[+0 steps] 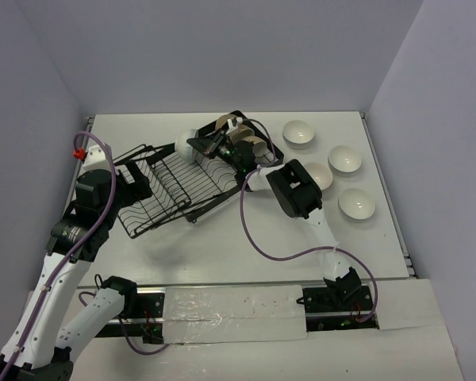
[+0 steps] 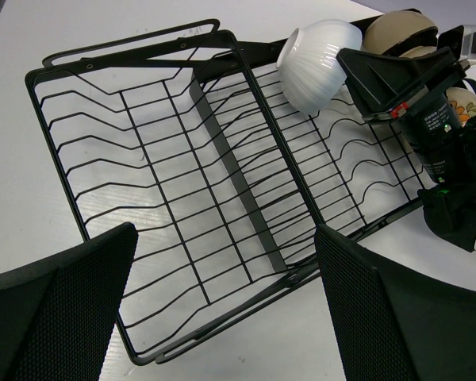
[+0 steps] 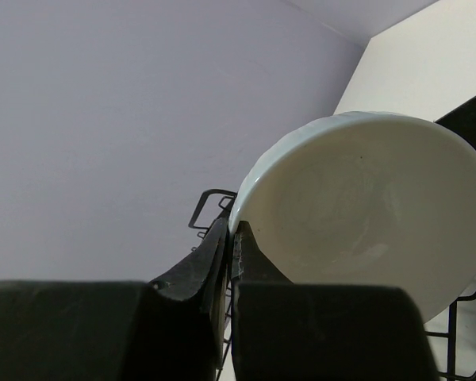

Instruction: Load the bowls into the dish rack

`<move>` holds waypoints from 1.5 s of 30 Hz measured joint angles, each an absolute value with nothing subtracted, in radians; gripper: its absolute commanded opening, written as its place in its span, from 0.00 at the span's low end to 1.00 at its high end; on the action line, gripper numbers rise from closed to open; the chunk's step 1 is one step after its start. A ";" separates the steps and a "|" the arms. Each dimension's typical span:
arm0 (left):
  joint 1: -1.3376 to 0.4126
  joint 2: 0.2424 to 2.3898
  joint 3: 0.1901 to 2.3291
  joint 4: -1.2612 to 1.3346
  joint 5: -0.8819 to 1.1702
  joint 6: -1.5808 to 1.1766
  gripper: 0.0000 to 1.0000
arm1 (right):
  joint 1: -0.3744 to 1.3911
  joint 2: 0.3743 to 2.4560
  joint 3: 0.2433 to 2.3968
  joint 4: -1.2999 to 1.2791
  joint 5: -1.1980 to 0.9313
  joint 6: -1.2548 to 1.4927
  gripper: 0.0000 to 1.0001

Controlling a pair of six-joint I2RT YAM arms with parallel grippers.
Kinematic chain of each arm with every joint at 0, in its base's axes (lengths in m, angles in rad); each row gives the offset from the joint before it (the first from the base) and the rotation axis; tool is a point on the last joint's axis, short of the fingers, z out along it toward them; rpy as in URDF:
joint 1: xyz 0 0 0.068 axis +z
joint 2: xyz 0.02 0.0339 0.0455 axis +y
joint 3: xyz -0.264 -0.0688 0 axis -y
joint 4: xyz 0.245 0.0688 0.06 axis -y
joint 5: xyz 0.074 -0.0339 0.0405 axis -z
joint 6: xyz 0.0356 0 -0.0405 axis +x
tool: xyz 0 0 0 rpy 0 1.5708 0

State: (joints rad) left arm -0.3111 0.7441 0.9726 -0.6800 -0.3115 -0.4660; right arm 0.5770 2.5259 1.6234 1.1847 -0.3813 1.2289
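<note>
The black wire dish rack lies mid-table and fills the left wrist view. My right gripper is shut on the rim of a white bowl, holding it on edge over the rack's right section; the bowl shows in the left wrist view and the right wrist view. Tan and patterned bowls stand in the rack's far end. Several white bowls sit on the table to the right. My left gripper is open and empty over the rack's left section.
Loose white bowls lie at the right, close to my right arm's forearm. Grey walls close in the back and sides. A cable loops over the table in front of the rack.
</note>
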 measured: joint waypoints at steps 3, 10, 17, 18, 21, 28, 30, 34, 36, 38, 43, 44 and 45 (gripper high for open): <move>-0.311 0.744 0.973 -0.680 -0.311 -0.466 0.99 | 0.574 2.527 1.623 1.190 -0.374 1.245 0.00; -0.311 0.745 0.973 -0.680 -0.311 -0.466 0.99 | 0.570 2.527 1.623 1.190 -0.342 1.260 0.00; -0.311 0.752 0.973 -0.680 -0.311 -0.466 0.99 | 0.569 2.528 1.623 1.189 -0.321 1.265 0.00; -0.311 0.752 0.973 -0.680 -0.312 -0.466 0.99 | 0.569 2.528 1.623 1.190 -0.320 1.267 0.00; -0.311 0.752 0.973 -0.680 -0.311 -0.465 0.99 | 0.569 2.529 1.623 1.190 -0.315 1.271 0.00; -0.311 0.752 0.973 -0.680 -0.312 -0.466 0.99 | 0.569 2.547 1.623 1.237 -0.315 1.272 0.00; -0.311 0.752 0.973 -0.680 -0.311 -0.466 0.99 | 0.569 2.551 1.623 1.251 -0.315 1.272 0.00; -0.311 0.752 0.973 -0.680 -0.312 -0.466 0.99 | 0.569 2.553 1.623 1.257 -0.314 1.275 0.00; -0.311 0.752 0.973 -0.680 -0.312 -0.466 0.99 | 0.569 2.553 1.623 1.257 -0.313 1.273 0.00; -0.311 0.752 0.973 -0.680 -0.312 -0.466 0.99 | 0.570 2.553 1.619 1.257 -0.307 1.262 0.00; -0.311 0.752 0.973 -0.680 -0.312 -0.466 0.99 | 0.571 2.550 1.615 1.243 -0.305 1.238 0.07; -0.311 0.752 0.973 -0.680 -0.311 -0.466 0.99 | 0.572 2.549 1.613 1.238 -0.302 1.237 0.07; -0.311 0.752 0.973 -0.680 -0.312 -0.466 0.99 | 0.572 2.545 1.610 1.232 -0.297 1.236 0.07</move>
State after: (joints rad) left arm -0.3115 0.7521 0.9726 -0.6800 -0.3119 -0.4660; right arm 0.5724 2.5446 1.6100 1.2324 -0.2966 1.2362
